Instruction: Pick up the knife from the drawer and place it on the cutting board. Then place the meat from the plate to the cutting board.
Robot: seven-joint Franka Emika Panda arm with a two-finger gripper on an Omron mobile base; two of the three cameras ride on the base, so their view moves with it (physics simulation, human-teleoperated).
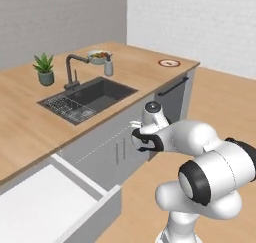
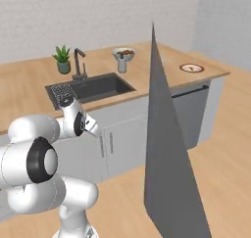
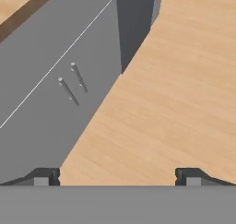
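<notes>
Left base view: the drawer (image 1: pixel 47 202) was seen pulled out at about 7 o'clock, its plain white inside bare where visible and its light grey front edge jutting over the wooden floor (image 1: pixel 220 107). No knife could be made out in the part shown. The plate (image 1: pixel 169 63) lay at about 1 o'clock near the far corner of the counter (image 1: pixel 20 122), close to its edge. The sink (image 1: pixel 90 98) was set between a potted plant (image 1: pixel 44 69) and a fruit bowl (image 1: pixel 98 55). The gripper (image 1: pixel 136 135) was held in front of the cabinet doors (image 1: pixel 117 147), below the counter edge, with open floor to the right.

Right base view: the plate (image 2: pixel 191 67) was seen at about 2 o'clock by the counter's end. A large dark grey panel (image 2: pixel 169 154) stood upright through the middle, hiding part of the floor and cabinets behind it. The dark panel with a bar handle (image 2: pixel 193 114) was seen under the counter's right end.

Hand view: the fingertips (image 3: pixel 46 176) were spread wide apart and grasped nothing. Two cabinet handles (image 3: pixel 73 84) lay at about 10 o'clock on the grey fronts, and bare floor (image 3: pixel 175 103) stretched from 12 to 5 o'clock.
</notes>
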